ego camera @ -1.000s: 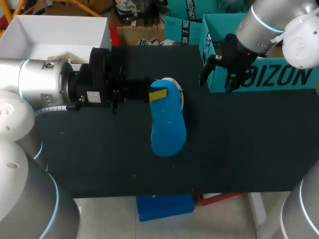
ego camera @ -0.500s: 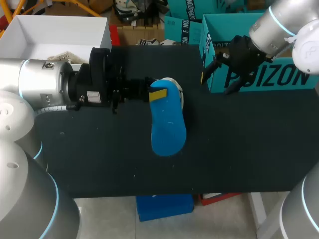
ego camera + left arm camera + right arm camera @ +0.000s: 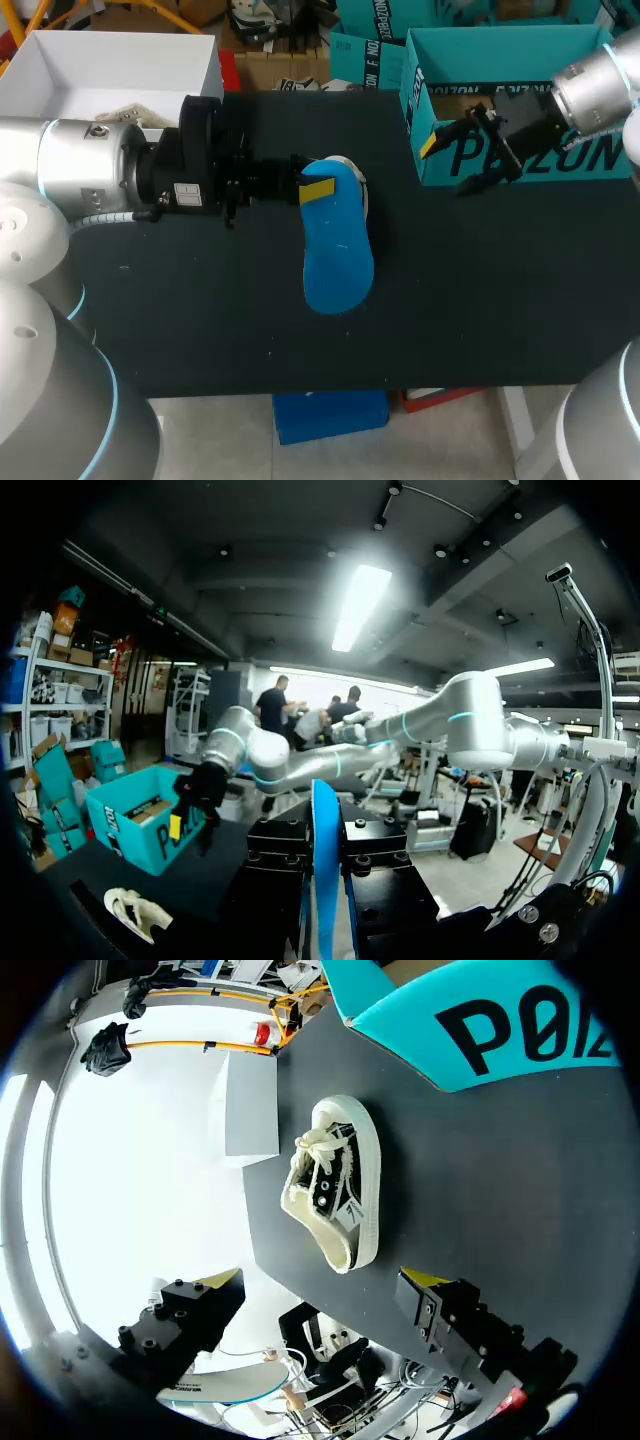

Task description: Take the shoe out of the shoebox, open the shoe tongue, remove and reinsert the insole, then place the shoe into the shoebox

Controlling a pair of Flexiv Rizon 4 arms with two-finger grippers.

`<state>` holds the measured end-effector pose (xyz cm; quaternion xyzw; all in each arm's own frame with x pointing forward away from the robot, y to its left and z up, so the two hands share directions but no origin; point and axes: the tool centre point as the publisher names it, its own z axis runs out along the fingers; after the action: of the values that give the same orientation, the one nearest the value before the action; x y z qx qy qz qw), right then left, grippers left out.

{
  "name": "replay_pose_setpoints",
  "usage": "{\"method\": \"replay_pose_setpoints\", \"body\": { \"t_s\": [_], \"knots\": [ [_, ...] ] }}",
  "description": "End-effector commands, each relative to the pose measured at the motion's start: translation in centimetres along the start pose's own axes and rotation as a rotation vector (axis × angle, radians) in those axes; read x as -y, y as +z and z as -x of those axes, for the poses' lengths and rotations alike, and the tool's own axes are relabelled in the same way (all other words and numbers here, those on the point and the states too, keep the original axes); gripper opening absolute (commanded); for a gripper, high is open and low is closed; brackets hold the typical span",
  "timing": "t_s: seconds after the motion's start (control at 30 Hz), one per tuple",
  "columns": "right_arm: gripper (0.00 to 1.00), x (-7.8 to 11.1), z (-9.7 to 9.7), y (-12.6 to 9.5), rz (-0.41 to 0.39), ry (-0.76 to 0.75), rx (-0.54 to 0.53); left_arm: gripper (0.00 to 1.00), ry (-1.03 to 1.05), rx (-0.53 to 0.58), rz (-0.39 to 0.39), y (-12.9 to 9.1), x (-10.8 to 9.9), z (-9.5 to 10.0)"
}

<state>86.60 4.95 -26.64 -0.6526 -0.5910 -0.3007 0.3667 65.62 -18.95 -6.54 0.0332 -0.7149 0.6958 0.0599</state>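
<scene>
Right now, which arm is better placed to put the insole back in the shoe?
Left: the left gripper holds the blue insole over the shoe; the right gripper is open, off by the shoebox.

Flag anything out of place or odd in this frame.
Nothing spilled or damaged. Only the blue insole is out of the shoe, clamped in the left gripper; that fits the task.

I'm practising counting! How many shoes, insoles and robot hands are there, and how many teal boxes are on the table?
Shoe: 1
Blue insole: 1
Teal shoebox: 1
Robot hands: 2, left hand and right hand
Total: 5
</scene>
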Motion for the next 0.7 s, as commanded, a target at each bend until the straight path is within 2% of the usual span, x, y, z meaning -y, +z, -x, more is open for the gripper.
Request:
{"method": "replay_pose_setpoints", "body": {
  "t_s": [0.03, 0.57, 0.7],
  "knots": [
    [1.0, -0.5, 0.7, -0.1, -0.008, -0.005, -0.194, 0.0, 0.0, 0.005, -0.001, 0.2, -0.1, 0.0],
    [1.0, 0.4, 0.7, -1.5, 0.072, -0.01, -0.273, 0.0, 0.0, 0.005, -0.001, 0.2, -0.1, 0.0],
    [1.0, 0.9, 0.6, -1.3, 0.028, -0.016, -0.362, 0.0, 0.0, 0.005, -0.001, 0.2, -0.1, 0.0]
  ]
}}
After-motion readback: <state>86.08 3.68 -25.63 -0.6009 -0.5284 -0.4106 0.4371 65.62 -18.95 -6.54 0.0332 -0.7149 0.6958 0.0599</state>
